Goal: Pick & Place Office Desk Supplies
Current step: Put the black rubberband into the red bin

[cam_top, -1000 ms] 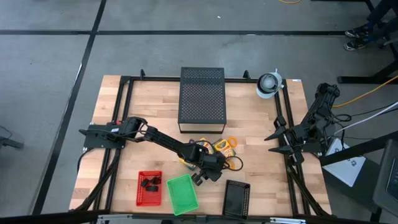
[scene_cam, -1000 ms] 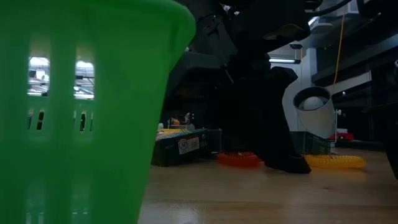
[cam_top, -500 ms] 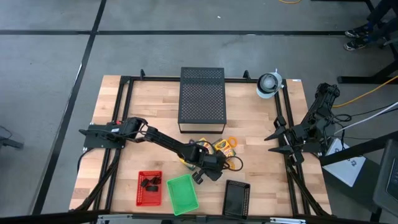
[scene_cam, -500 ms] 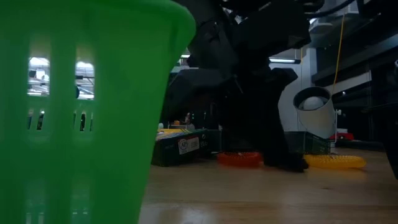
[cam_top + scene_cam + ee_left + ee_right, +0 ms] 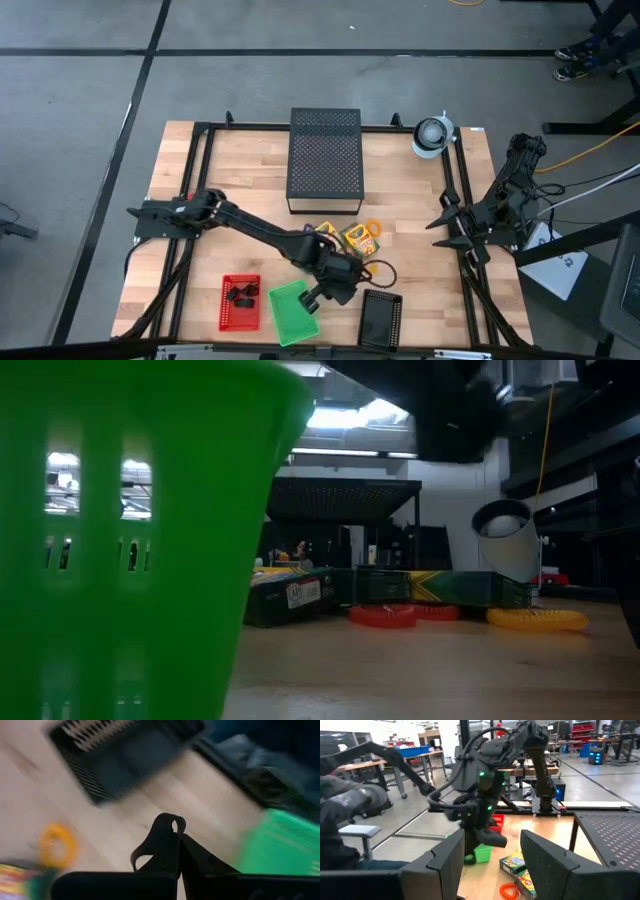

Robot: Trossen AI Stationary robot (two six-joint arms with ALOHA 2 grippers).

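Over the green basket [image 5: 293,310], the left claw [image 5: 318,297] is hanging closed on a small black clip; crayon boxes [image 5: 360,237] are lying mid-table, labels unreadable; the right claw [image 5: 447,223] is waiting open at the table's edge.

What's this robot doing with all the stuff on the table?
It is sorting small desk supplies into bins. The left gripper is shut on a small black clip and hangs by the edge of the green bin, near the front of the table. A red bin beside it already holds black clips. Crayon boxes and thin rings lie mid-table. The right gripper waits open at the table's right edge.
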